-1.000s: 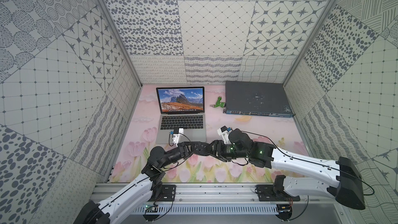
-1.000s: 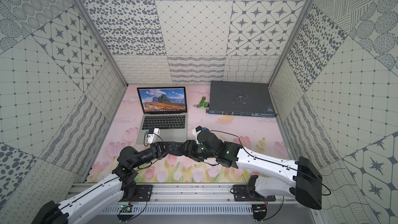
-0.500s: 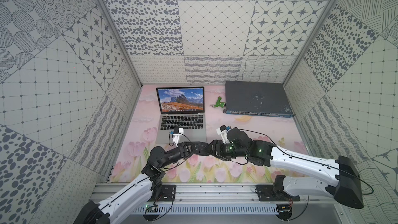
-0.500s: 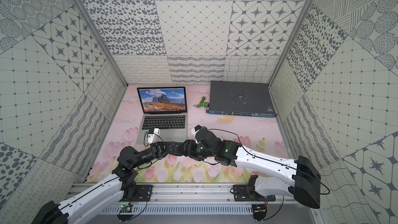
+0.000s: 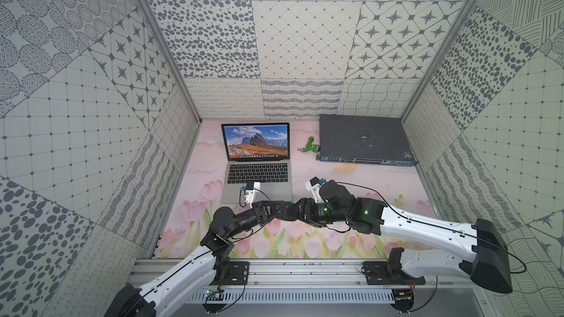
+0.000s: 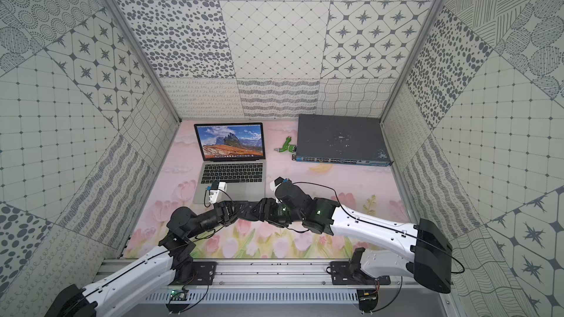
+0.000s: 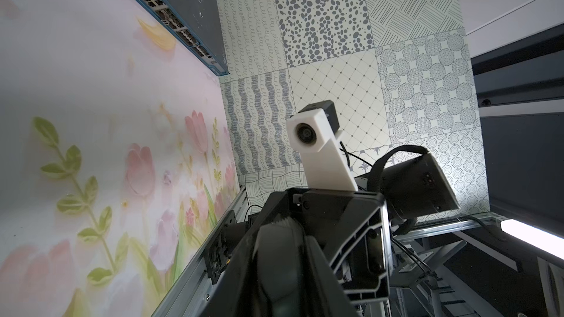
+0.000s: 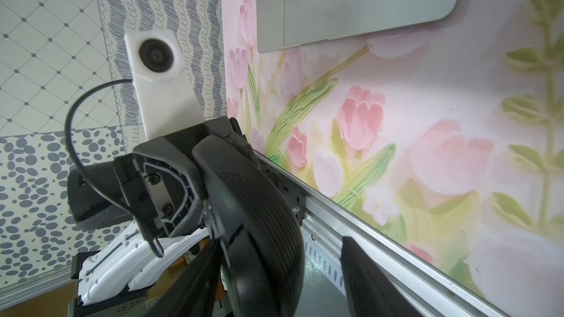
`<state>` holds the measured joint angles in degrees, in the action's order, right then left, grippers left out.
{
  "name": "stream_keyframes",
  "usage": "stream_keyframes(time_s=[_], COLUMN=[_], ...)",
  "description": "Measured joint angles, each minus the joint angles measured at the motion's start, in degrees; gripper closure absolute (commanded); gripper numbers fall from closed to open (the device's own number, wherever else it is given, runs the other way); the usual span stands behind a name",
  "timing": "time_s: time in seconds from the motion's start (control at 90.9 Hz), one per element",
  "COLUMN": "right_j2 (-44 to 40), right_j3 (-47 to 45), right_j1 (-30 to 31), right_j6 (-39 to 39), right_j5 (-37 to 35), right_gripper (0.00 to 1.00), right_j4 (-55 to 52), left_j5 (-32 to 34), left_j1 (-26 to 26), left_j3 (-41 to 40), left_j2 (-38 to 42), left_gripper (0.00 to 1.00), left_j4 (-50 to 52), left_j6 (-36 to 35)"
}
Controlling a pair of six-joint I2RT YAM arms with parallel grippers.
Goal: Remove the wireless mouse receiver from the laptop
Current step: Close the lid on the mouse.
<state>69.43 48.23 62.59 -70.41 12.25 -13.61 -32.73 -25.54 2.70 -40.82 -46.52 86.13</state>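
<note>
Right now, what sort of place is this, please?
Probably a robot test booth, not an office: patterned wall panels enclose a floral mat, and an aluminium rail carries robot arms near a laptop.

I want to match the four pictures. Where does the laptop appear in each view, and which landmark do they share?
In a top view: the laptop stands open at the far side of the tulip mat.
In a top view: the laptop, open at that same spot.
Left wrist: not in it.
Right wrist: only its trackpad corner and some keys, on the mat.
Shared landmark: the tulip mat, in all four views.
</note>
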Motion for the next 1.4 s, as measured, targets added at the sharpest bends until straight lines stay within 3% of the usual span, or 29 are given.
stream_keyframes(time_s=[0.627, 0.935, 1.397], right_j2=[-3.41, -8.15, -8.37], right_j3=[0.87, -0.5, -3.34], right_j1=[0.0, -0.04, -0.37], right_j6=[2.6, 4.87, 4.94], right_j5=[-0.48, -0.2, -0.28], right_gripper=[0.27, 0.36, 0.46], right_j4=[-2.12, -2.23, -2.84], left_j5=[0.0, 0.0, 0.0], left_j1=[0.0, 0.0, 0.0], left_j3=[0.0, 0.0, 0.0], left_j2=[0.13, 0.15, 1.25], left_gripper=[0.9, 0.9, 0.9], left_j4=[-0.44, -0.44, -0.39], left_j6=[0.0, 0.0, 0.04])
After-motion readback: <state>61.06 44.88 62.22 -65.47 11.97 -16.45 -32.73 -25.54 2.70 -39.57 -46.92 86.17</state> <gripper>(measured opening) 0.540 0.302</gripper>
